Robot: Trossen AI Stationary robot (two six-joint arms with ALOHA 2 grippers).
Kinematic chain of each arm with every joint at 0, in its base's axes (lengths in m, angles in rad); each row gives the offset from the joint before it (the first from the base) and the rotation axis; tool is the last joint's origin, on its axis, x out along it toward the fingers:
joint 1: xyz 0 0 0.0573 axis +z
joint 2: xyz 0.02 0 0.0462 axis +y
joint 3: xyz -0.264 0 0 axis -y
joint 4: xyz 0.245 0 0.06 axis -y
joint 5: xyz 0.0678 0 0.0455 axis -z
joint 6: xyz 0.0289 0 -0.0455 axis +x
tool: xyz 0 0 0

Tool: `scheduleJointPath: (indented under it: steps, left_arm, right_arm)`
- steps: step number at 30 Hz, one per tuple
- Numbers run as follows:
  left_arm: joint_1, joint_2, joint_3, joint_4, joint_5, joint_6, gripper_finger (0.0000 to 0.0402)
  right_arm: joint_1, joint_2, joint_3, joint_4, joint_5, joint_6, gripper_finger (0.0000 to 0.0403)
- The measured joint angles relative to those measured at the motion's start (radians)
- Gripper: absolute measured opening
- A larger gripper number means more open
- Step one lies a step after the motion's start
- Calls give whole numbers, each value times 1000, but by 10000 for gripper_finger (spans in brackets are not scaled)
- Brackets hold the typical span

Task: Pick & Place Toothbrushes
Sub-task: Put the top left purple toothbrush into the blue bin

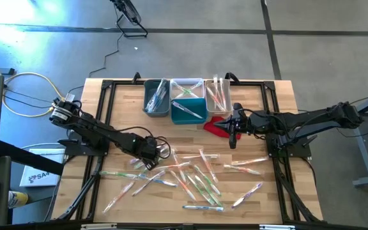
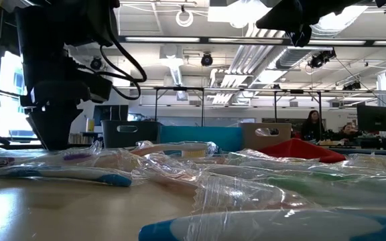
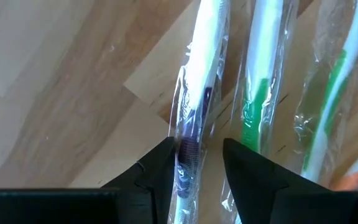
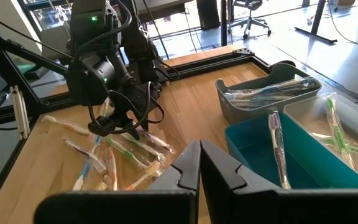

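Many toothbrushes (image 1: 197,177) in clear wrappers lie scattered over the near half of the wooden table. My left gripper (image 1: 147,152) points down at the left end of this pile and is open. In the left wrist view its two fingers (image 3: 160,171) stand on either side of a wrapped white-and-purple toothbrush (image 3: 204,56), which lies flat on the wood beside a green-and-white toothbrush (image 3: 260,81). My right gripper (image 4: 199,158) is shut with nothing in it. It hovers over the red cloth (image 1: 217,125), near the bins. My left gripper comes from above, and its fingers straddle the purple stretch (image 3: 190,146) of the wrapped toothbrush, lying across it. The toothbrush is flat on the table. Whether the fingers touch the wrapper, I cannot tell.
At the far middle of the table stand a grey bin (image 1: 156,99), a teal bin (image 1: 188,111) and two white bins (image 1: 217,94), each with wrapped toothbrushes inside. A black frame (image 1: 107,86) borders the table. People sit in the room beyond (image 2: 311,126).
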Motion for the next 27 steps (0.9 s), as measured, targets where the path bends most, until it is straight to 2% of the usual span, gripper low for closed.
scheduleJointPath:
  steps: [21, 27]
  left_arm:
    - [0, 1, 0, 49, 17, 8, 131]
    - [0, 1, 0, 49, 17, 1, 91]
  right_arm:
    - [0, 0, 0, 0, 0, 0, 5]
    - [0, 0, 0, -1, 0, 0, 5]
